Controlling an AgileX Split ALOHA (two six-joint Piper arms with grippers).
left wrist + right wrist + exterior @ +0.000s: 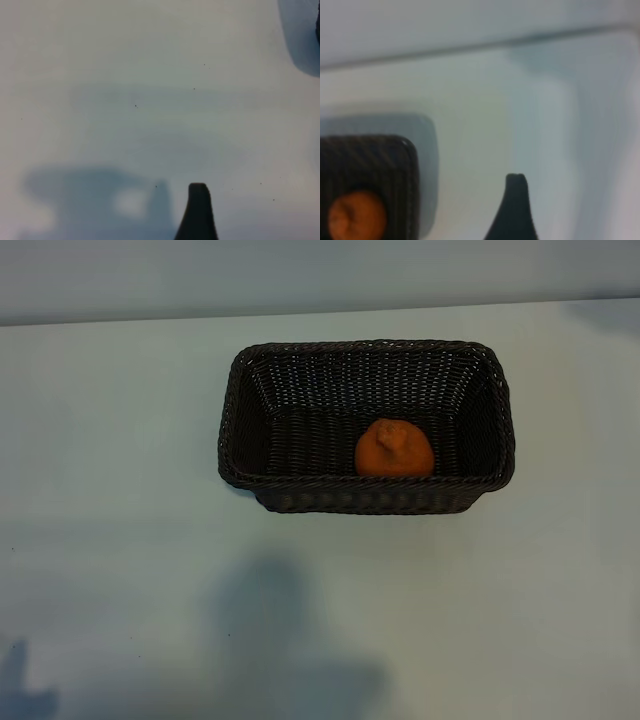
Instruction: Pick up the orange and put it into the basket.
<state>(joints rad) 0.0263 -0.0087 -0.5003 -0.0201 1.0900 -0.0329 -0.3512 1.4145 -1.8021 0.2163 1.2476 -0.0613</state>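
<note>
The orange lies inside the dark brown wicker basket, near its front wall and right of the middle, stem nub up. The basket stands on the white table, toward the back centre. Neither arm shows in the exterior view. The right wrist view has the orange in a corner of the basket, off to one side of a single dark finger of the right gripper, with nothing held. The left wrist view shows one dark finger of the left gripper over bare table, also with nothing held.
The white table runs to a back edge against a pale wall. Shadows of the arms fall on the table in front of the basket.
</note>
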